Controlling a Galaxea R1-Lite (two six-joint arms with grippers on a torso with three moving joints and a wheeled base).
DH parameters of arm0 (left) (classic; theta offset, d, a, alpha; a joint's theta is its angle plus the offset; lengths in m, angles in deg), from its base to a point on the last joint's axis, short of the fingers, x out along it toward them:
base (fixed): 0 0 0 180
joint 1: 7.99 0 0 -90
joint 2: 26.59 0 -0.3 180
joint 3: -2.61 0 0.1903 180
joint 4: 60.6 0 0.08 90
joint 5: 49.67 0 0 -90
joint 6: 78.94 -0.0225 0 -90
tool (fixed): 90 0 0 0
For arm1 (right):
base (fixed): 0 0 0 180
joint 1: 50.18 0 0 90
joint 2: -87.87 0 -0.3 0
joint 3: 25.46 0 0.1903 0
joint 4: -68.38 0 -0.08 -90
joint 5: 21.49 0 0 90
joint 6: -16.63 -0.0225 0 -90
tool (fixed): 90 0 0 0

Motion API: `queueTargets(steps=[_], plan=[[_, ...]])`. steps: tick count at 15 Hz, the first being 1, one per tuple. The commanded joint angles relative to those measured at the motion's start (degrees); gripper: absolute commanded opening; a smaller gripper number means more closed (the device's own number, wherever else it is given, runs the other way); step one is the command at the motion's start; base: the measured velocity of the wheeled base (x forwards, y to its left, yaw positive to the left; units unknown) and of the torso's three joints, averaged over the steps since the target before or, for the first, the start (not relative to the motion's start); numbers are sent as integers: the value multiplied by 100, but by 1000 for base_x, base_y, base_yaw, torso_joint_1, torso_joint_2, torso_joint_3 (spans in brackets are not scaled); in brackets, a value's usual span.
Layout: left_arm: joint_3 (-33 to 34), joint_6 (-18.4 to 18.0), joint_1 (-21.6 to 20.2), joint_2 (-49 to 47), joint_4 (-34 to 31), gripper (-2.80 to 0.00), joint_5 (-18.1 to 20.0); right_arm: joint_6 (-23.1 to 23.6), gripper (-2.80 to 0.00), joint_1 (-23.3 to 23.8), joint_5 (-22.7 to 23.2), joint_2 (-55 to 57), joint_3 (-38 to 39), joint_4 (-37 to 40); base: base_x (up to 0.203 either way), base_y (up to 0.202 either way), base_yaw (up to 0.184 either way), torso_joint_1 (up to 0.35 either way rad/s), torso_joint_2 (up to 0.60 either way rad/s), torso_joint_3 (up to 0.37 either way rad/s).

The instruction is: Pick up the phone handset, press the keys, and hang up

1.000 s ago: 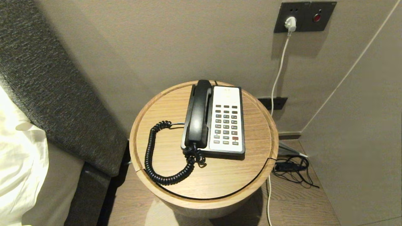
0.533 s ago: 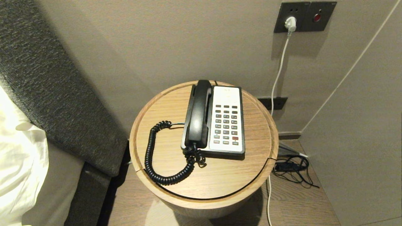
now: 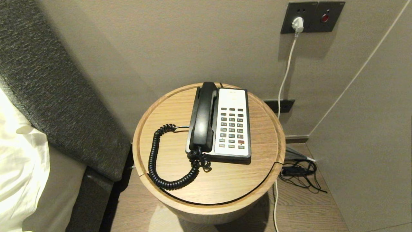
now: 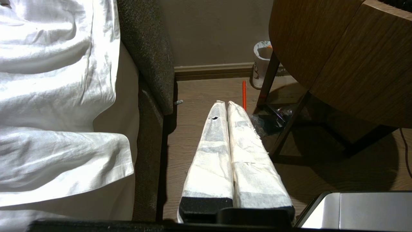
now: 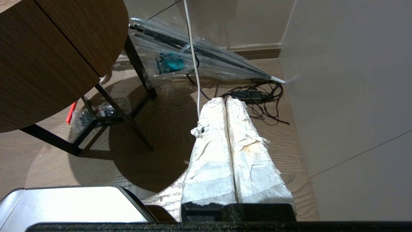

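I read this as the very start: nothing is lifted yet. The handset (image 3: 203, 117) lies in its cradle along the left side of the base (image 3: 232, 124), on the round table (image 3: 167, 122), with its cord (image 3: 157, 161) looping off toward my left. My left gripper (image 4: 225, 104) hangs low beside the table with its fingers pressed together and empty; my right gripper (image 5: 224, 100) does the same on the other side, near the floor cables (image 5: 257, 96). Next I need to raise one arm over the tabletop, spread its fingers, and straddle the handset's middle, keeping clear of the cord.
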Motion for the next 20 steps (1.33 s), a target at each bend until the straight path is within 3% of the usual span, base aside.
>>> queueTargets(steps=[1, 20], plan=[[-7, -11, -1, -9, -4, -280, 6, -2, -280, -2, -1, 11, 0, 3, 0, 0, 0, 2, 2, 32], [-7, 314, -1, -9, 4, -280, -40, -2, -280, -2, -1, 11, 0, 3, 0, 0, 0, 2, 1, 194]])
